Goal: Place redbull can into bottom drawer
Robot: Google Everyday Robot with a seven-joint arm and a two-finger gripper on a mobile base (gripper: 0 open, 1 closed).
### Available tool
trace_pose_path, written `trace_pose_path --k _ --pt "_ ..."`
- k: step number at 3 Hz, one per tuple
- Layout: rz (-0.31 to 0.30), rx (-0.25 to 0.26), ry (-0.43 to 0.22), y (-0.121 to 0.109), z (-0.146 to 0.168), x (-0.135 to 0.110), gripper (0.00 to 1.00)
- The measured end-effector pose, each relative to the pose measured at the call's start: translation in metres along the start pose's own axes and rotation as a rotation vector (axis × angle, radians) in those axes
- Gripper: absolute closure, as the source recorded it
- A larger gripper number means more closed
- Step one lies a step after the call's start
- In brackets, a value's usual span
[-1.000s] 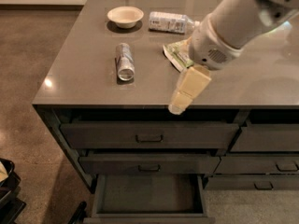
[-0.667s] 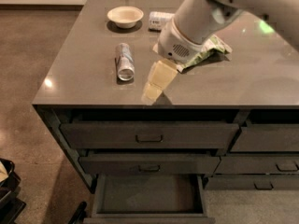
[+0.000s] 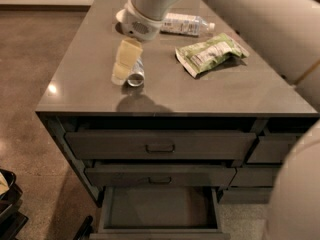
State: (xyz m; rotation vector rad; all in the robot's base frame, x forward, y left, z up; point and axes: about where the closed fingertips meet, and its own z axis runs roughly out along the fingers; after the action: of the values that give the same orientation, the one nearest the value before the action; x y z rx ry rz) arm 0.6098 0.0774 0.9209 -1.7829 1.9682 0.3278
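Counter (image 3: 80,84): a wide grey top. Everything for the pick lies on its left half, near the front edge.
Arm (image 3: 150,4): it comes in from the right side of the picture and reaches forward and down toward the left side.
Bottom drawer (image 3: 160,209): lowest of the left column, pulled out, with a bare grey floor. It is directly below and in front of the pick place.
Gripper (image 3: 125,61): low over the counter and pointing toward the front edge. Whether its fingers are apart or together cannot be told here.
Redbull can (image 3: 136,75): it lies on its side, on the counter, with the shiny round end turned to the front edge.
Long axis: it runs front to back, nearly the same line as the gripper.
Key relation: the can is just beside the gripper, on the camera's right of it, and its rear part is hidden behind the gripper. It is not touching yet; the gripper is still higher than the can.
Coming move, as I judge: a small sideways correction and a move down to straddle the can across its narrow width, then close.
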Motion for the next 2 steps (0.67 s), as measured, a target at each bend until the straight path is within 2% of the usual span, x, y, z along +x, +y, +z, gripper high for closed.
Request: trace_pose_path --k 1,2 --pt "0.115 0.01 -0.005 -0.003 0.013 0.034 0.0" --pt "0.192 0.034 0.001 -0.015 0.023 0.054 0.0"
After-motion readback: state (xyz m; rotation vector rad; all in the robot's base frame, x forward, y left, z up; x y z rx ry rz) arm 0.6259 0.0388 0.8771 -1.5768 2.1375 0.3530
